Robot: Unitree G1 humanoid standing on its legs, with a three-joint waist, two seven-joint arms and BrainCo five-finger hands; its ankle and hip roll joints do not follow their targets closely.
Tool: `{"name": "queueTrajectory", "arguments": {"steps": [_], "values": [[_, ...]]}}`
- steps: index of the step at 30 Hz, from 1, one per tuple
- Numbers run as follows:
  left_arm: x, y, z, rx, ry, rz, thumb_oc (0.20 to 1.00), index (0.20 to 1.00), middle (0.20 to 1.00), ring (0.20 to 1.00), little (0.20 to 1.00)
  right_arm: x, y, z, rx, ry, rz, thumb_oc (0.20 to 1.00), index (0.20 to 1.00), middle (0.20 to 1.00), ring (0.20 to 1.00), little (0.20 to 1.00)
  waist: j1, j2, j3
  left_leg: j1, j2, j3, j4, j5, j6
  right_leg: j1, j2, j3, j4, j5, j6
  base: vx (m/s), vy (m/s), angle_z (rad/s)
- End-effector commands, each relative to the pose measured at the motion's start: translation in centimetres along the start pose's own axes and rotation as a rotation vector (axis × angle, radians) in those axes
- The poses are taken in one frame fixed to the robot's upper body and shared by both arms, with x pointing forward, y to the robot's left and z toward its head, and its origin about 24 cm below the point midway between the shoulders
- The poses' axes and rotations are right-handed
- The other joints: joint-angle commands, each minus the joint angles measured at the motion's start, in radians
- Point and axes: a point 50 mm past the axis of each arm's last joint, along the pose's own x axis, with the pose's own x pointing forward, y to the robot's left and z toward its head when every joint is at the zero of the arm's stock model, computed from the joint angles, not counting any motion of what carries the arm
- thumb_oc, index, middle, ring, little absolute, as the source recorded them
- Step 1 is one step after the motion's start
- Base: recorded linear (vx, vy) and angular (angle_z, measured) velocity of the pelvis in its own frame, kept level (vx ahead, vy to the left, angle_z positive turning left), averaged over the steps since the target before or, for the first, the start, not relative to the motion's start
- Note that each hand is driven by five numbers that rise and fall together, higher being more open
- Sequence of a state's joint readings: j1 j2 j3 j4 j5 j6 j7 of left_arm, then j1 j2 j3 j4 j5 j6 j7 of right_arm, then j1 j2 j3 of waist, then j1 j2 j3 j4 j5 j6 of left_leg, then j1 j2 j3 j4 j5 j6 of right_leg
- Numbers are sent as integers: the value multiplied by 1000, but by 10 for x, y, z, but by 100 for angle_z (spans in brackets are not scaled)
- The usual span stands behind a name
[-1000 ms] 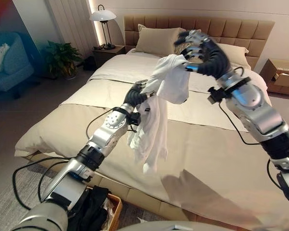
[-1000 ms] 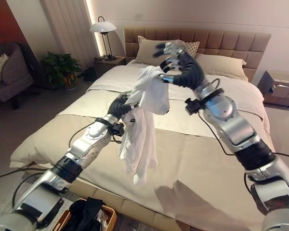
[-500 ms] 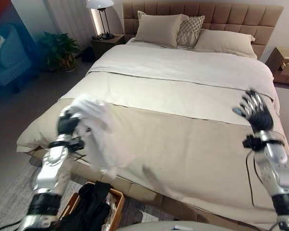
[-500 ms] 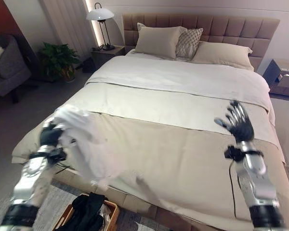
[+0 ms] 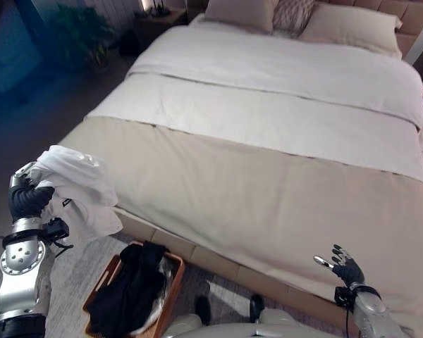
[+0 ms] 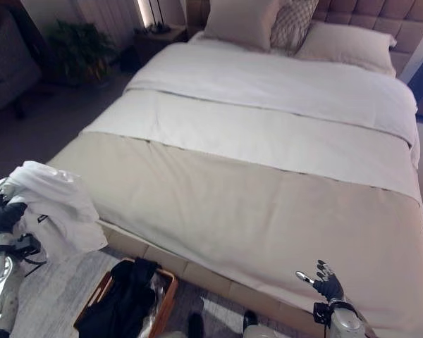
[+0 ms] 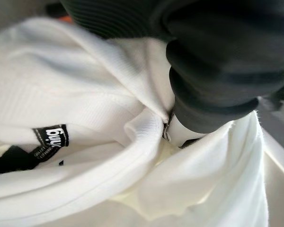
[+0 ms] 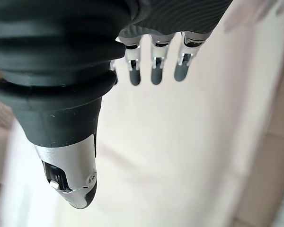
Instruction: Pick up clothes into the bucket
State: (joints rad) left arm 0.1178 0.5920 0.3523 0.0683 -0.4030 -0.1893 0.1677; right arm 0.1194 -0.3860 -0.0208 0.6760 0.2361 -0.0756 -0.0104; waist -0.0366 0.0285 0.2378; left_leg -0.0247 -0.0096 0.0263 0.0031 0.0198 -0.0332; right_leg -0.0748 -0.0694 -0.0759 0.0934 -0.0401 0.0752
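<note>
A white garment (image 5: pixel 81 186) hangs bunched from my left hand (image 5: pixel 27 200) at the left, off the bed's corner and up-left of the basket. In the left wrist view the hand (image 7: pixel 217 66) is curled round the white cloth (image 7: pixel 85 118), which has a black label. A wicker basket (image 5: pixel 171 280) on the floor by the bed's foot holds dark clothes (image 5: pixel 130 292). My right hand (image 5: pixel 345 267) is low at the right over the bed's near edge, fingers (image 8: pixel 155 66) straight and holding nothing.
A large bed (image 5: pixel 268 176) with beige and white covers takes up the middle, with pillows (image 6: pixel 243 21) at its head. A plant (image 6: pixel 70 53) and an armchair (image 5: pixel 10 53) stand to the far left. A grey rug (image 5: pixel 74 274) lies under the basket.
The camera has tipped down. My left hand has carried the white garment down and left, off the bed toward the basket. My right hand has dropped low to the right.
</note>
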Motion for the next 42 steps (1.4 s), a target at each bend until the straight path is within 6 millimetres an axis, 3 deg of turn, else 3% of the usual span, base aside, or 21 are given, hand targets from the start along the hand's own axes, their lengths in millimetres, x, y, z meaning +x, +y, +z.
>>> {"name": "queueTrajectory", "arguments": {"steps": [1,8,13,14,16,17,19,24,29,40,41,42], "values": [[7,4,11,19,-100,65,200,200,200,200,200,6,10,15,-167,-73,30,1000,1000,1000,1000,1000,7,-45,44,-128,-38,-59,169,-55,13,-115,-60,-16,138,17,23,-150,24,8],[13,-10,-18,18,4,142,200,200,200,200,200,5,3,2,-196,-32,-58,1000,1000,1000,1000,1000,1,-80,140,-262,-44,-87,291,-67,17,-222,-91,-34,248,-7,14,-131,10,15],[21,-15,-28,56,47,184,200,200,200,200,200,9,2,9,-175,-59,-99,1000,1000,1000,1000,1000,0,-94,200,-367,-48,-88,398,-93,20,-314,-102,-29,347,-38,0,-133,27,17],[28,-14,-31,80,66,220,200,200,200,200,200,12,4,17,-157,-90,-113,1000,1000,1000,1000,1000,-3,-106,235,-448,-55,-91,479,-107,23,-384,-105,-20,414,-49,-7,-125,14,0],[32,-12,-30,91,64,235,200,200,200,200,200,13,5,21,-149,-106,-120,1000,1000,1000,1000,1000,-4,-111,241,-487,-55,-92,514,-116,24,-417,-105,-14,441,-54,-11,-105,13,4],[36,-11,-31,86,74,274,200,200,200,200,200,14,8,27,-141,-135,-122,1000,1000,1000,1000,1000,-7,-119,262,-547,-55,-97,592,-167,23,-475,-98,-1,508,-94,-9,-99,24,7],[41,-10,-31,41,84,312,200,200,200,200,200,16,10,40,-110,-186,-128,1000,1000,1000,1000,1000,-10,-128,281,-632,-53,-95,669,-187,27,-555,-92,11,572,-107,-14,-118,41,1],[53,-1,-22,87,65,375,200,200,200,200,200,15,9,60,-37,-288,-151,1000,1000,1000,1000,1000,-23,-145,282,-852,-52,-98,815,-223,34,-761,-83,18,698,-138,-17,-93,33,-9],[69,3,-9,76,40,409,200,200,200,200,200,14,10,63,-4,-306,-174,1000,1000,1000,1000,1000,-38,-158,282,-1001,-59,-111,905,-247,36,-899,-87,5,774,-161,-17,-18,5,3],[85,9,4,256,35,383,213,213,213,213,213,18,9,69,-2,-312,-196,1000,1000,1000,1000,1000,-41,-174,282,-1142,-60,-125,929,-247,43,-1029,-104,-15,790,-157,-4,12,5,5],[85,9,4,256,35,383,244,244,244,244,244,18,9,69,-2,-313,-196,1000,1000,1000,1000,1000,-41,-174,282,-1143,-60,-125,929,-248,43,-1029,-104,-15,790,-157,-4,30,18,6],[83,10,-2,274,69,393,1000,1000,1000,1000,1000,18,10,70,-3,-315,-190,1000,1000,1000,1000,1000,-41,-178,282,-1152,-59,-123,931,-251,46,-1034,-104,-17,785,-155,-1,19,9,3]]}}
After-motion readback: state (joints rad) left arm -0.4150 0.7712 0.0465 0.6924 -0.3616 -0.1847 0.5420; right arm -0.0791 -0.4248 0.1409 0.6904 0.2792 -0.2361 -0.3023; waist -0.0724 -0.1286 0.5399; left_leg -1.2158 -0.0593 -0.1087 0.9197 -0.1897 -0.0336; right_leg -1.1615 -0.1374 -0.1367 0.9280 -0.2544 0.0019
